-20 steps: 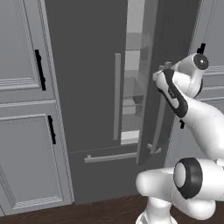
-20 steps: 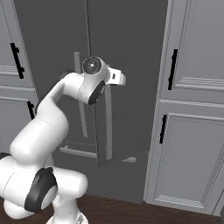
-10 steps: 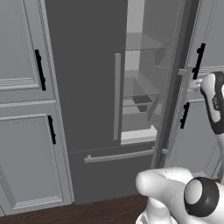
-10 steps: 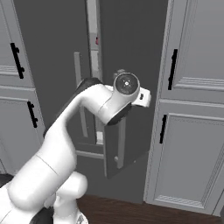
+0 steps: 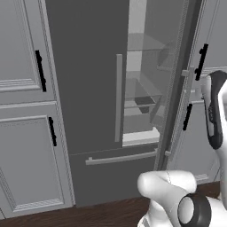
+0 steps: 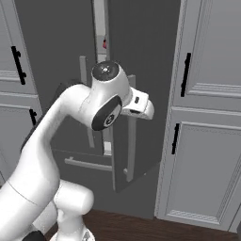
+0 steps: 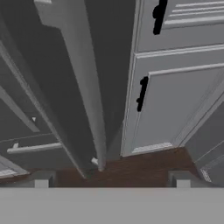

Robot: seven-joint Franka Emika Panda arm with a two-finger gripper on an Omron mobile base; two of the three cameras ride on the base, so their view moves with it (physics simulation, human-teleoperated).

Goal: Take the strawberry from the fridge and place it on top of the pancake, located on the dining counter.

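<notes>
A tiny bright red strawberry (image 6: 104, 44) shows as a small red spot in the narrow pale gap of the tall dark grey two-door fridge (image 5: 88, 88), high up inside. The right door (image 5: 177, 88) stands open, showing glass shelves (image 5: 142, 104). In the hand view the two-finger gripper (image 7: 111, 180) has its tips wide apart, holding nothing, near the door's long grey bar handle (image 7: 83, 87). Light grey panelled cabinets (image 6: 207, 117) stand beside
</notes>
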